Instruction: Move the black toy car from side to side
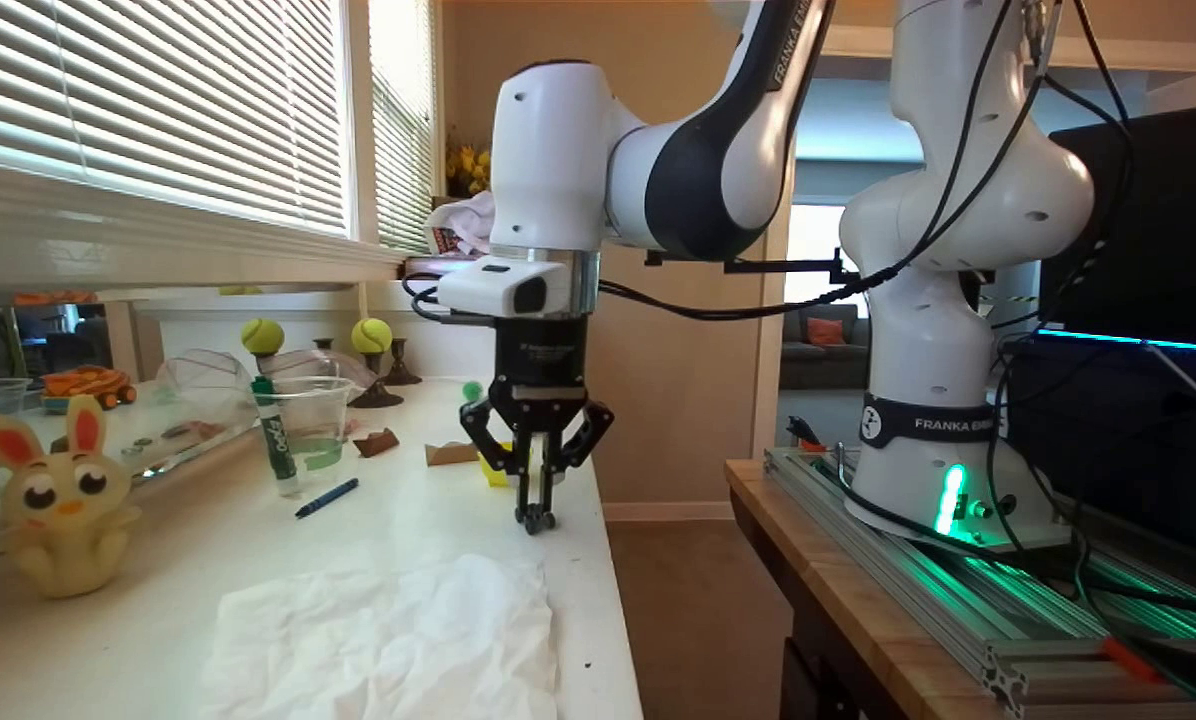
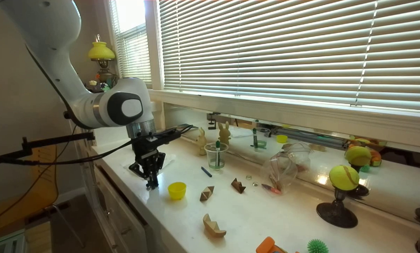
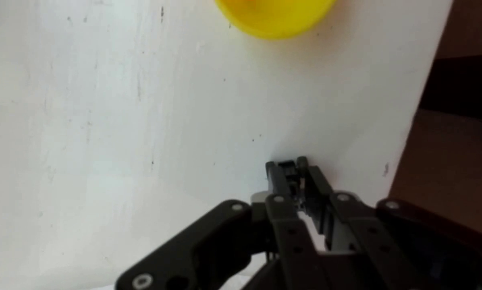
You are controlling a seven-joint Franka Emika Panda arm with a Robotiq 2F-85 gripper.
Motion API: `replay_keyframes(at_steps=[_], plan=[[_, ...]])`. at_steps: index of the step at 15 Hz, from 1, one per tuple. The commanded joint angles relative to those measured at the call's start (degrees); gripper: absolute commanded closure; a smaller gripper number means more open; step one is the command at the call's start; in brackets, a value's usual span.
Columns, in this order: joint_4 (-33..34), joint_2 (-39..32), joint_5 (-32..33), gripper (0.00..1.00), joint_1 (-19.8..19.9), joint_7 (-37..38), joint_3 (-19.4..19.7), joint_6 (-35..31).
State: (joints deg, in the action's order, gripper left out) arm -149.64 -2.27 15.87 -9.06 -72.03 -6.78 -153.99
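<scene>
The black toy car (image 3: 288, 169) is a tiny dark block between my two fingertips in the wrist view. My gripper (image 3: 286, 163) is nearly closed, with the fingers on both sides of the car. In both exterior views the gripper (image 1: 535, 512) points straight down, its tips at the white counter surface near the counter's open edge; it also shows beside the yellow cup (image 2: 152, 183). There the car barely stands out from the dark fingertips. Whether the car touches the counter or is slightly lifted I cannot tell.
A small yellow cup (image 2: 177, 191) stands close to the gripper. A white cloth (image 1: 388, 640), a dark pen (image 1: 327, 498), a clear cup with a marker (image 1: 320, 430), a bunny figure (image 1: 68, 505) and small wooden pieces (image 2: 214, 226) lie around. The counter edge (image 3: 410, 125) is near.
</scene>
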Motion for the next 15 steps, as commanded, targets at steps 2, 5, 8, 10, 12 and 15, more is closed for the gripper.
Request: replay_keyframes(at_steps=[2,5,8,10,12,15], plan=[[0.2,0.1,-0.4,0.96,1.9,5.6,0.8,5.2],[-0.1,1.1,-0.3,0.96,3.0,8.3,1.7,6.3],[-0.5,1.5,1.5,0.96,4.2,10.8,2.9,5.7],[-0.5,1.2,2.4,0.96,4.6,12.4,3.4,5.0],[-0.2,0.7,2.7,0.96,4.8,13.7,3.6,5.0],[0.0,0.1,1.9,0.96,4.2,16.2,2.9,4.3]])
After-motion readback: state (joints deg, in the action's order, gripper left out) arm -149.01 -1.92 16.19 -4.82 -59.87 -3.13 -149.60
